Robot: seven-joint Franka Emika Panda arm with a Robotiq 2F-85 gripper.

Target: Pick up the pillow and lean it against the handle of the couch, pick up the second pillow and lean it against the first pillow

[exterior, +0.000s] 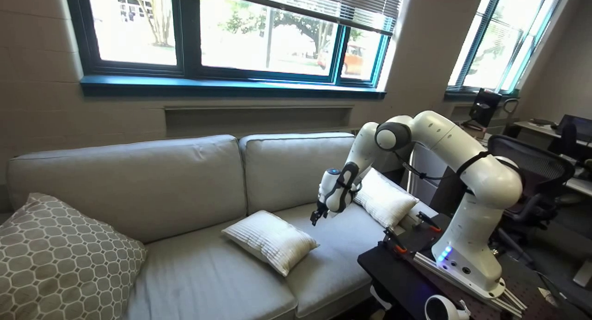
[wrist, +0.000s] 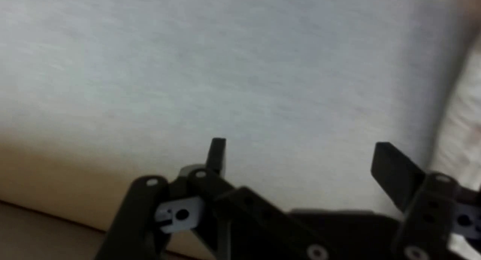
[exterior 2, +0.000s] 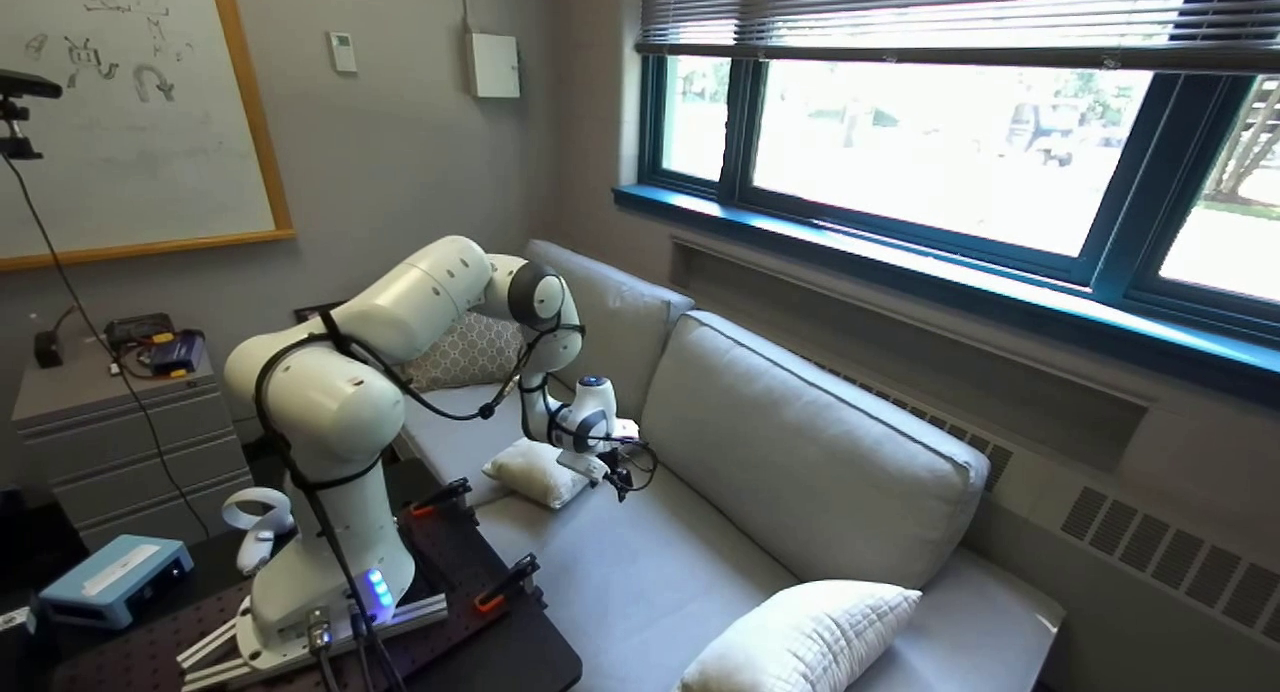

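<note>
1. While the black two-fingered pincer [wrist: 300, 147] stands wide above the grey-beige fabric couch [exterior: 203, 269], one off-white square pillow [exterior: 273, 241] lies to its left.
2. To the pincer's right: matching pillow [exterior: 386, 200], leaning against padded armrest [exterior 2: 985, 617].

Under the gripper [wrist: 300, 142], the couch seat [wrist: 244, 76] is blurred in the wrist view; past one fingertip [wrist: 394, 173] an off-white pillow [wrist: 460, 143] is cut off, too little showing to tell which of the two. To one side of the gripper, the arm's wrist [exterior: 346, 176] hides part of the armrest-side pillow [exterior: 388, 202] in an exterior view; farther out, the armrest [exterior 2: 1000, 607] runs off the bottom edge. Opposite, the middle pillow [exterior 2: 525, 472] is partly covered, and well beyond it the patterned cushion [exterior: 60, 260] is cut off.
</note>
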